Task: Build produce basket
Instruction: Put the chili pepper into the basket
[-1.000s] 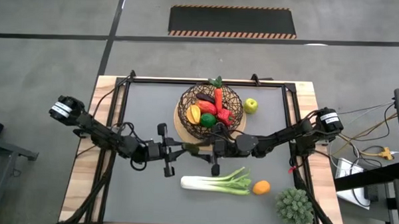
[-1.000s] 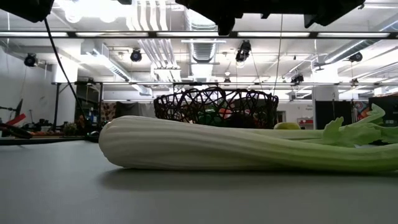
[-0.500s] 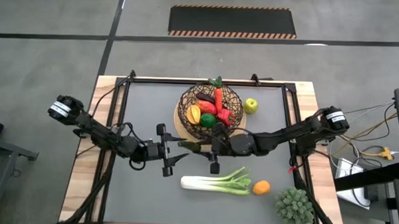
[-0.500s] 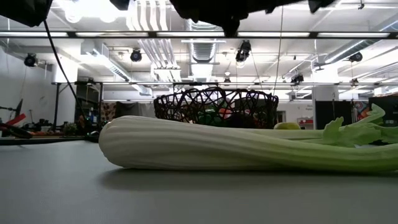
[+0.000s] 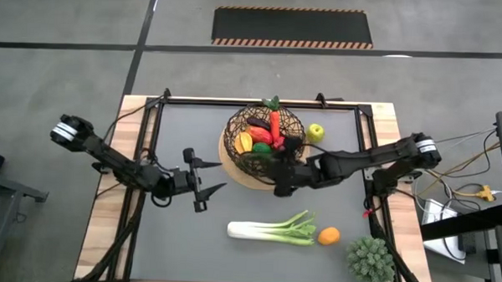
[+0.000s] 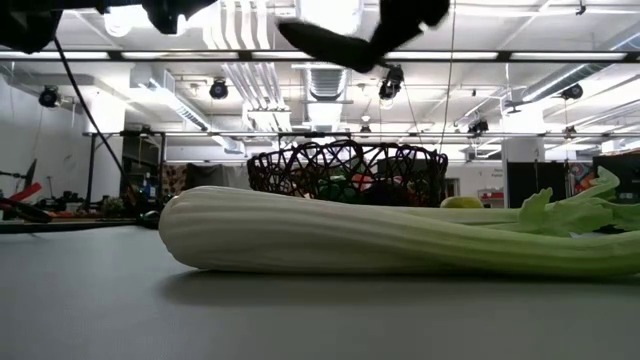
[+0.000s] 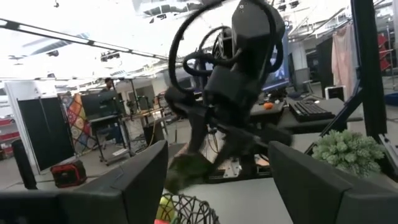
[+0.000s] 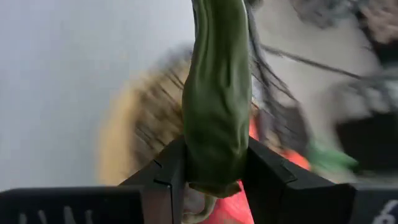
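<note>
Several produce pieces lie in the basket [image 5: 264, 140] at upper centre; a cucumber [image 8: 216, 93] is pinched by the right gripper [image 5: 281, 170] at its lower rim. Leek [image 5: 271, 230], orange [image 5: 328, 236] and apple [image 5: 316, 132] remain outside. The left gripper [image 5: 206, 185], left of centre, is spread and empty.

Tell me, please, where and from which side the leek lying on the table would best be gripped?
Probably the thick white stalk, from straight above. The leek lies flat on the grey table with open space along both long sides, so a tool's fingers could close across its width. The stalk looks firm and even, while the splayed green leaves near the orange would likely slip.
</note>
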